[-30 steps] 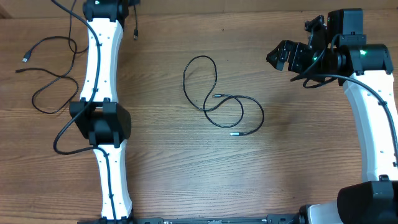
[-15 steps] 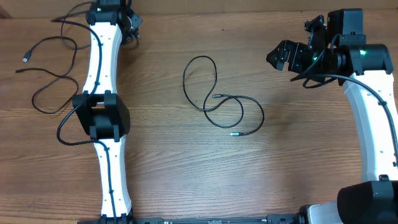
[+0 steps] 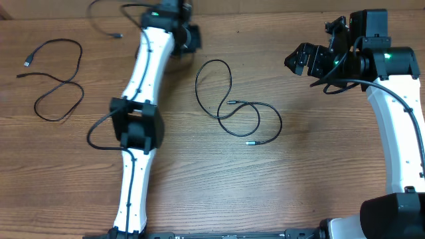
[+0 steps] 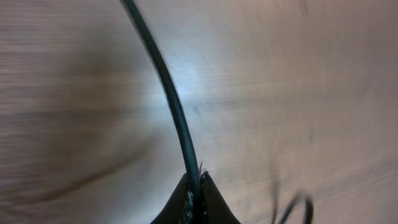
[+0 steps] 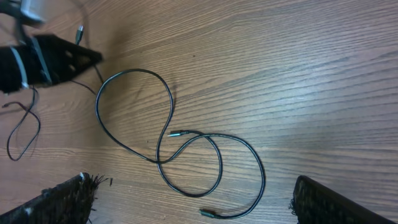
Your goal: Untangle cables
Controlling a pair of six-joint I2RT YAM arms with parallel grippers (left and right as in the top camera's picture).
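Wooden table (image 5: 298, 74). One black cable (image 5: 165, 129), mid-scene, lying in crossing loops, both plug ends free on the wood. A second cable (image 5: 22, 134), partly shown at the left edge. A third cable (image 5: 79, 31), plug end far left, beside the left gripper (image 5: 93, 57). The right gripper (image 5: 191, 183): fingers wide apart at the near corners.

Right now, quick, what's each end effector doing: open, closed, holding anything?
Left end effector: closed, pinching a thin black cable.
Right end effector: open, holding nothing.
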